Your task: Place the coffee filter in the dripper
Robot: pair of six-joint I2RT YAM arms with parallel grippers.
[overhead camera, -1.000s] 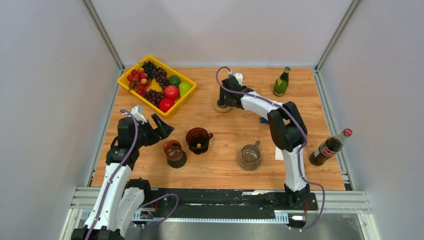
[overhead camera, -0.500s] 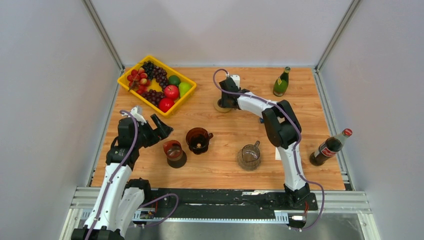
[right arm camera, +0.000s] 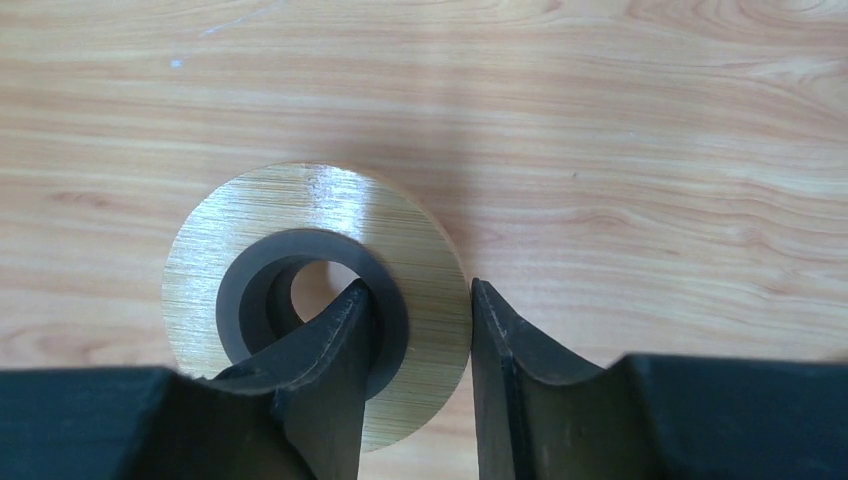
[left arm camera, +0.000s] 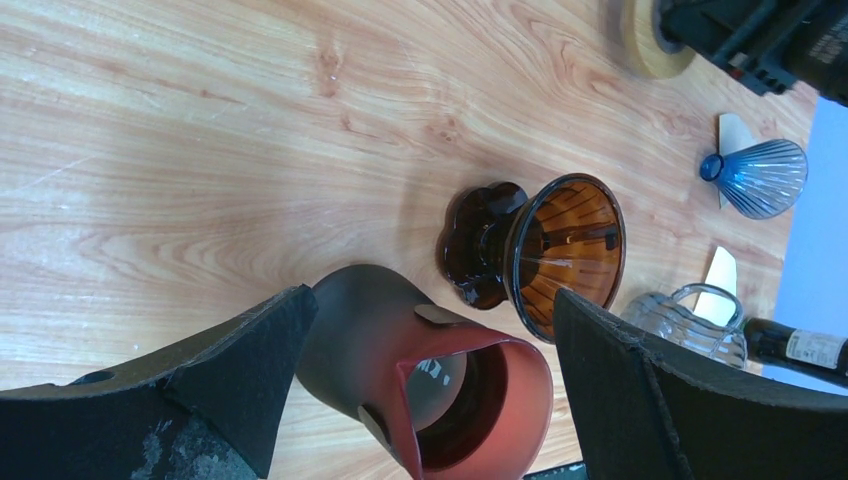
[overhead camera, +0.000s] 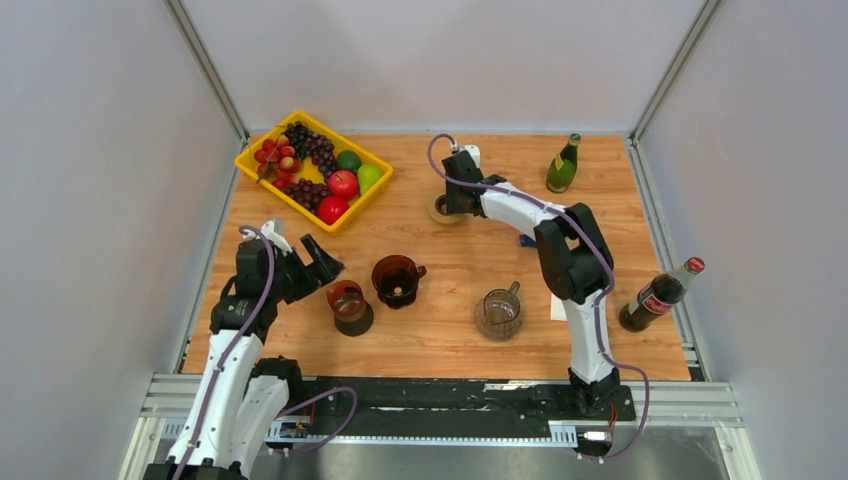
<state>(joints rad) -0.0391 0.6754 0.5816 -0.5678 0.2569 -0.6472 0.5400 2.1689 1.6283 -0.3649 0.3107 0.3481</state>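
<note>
Roll of tape is straddled by the half-closed right end effector [right arm camera: 418, 292], one finger in its hole; whether it grips, I cannot tell. Left end effector [left arm camera: 430, 300] gapes, empty. Filter [overhead camera: 556, 306] lies well apart, back toward the right arm's base. A pinch on that thin rim may slip.

The left end effector [left arm camera: 435, 300] gapes wide; the right end effector [right arm camera: 420, 290], stretched forward, is half-closed.
</note>
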